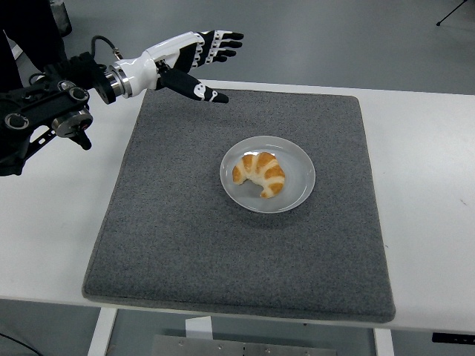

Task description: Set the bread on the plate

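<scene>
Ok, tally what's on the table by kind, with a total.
Croissant: 1
Plate: 1
Grey mat: 1
Total: 3
The left hand is open above the mat's far left corner, holding nothing.
</scene>
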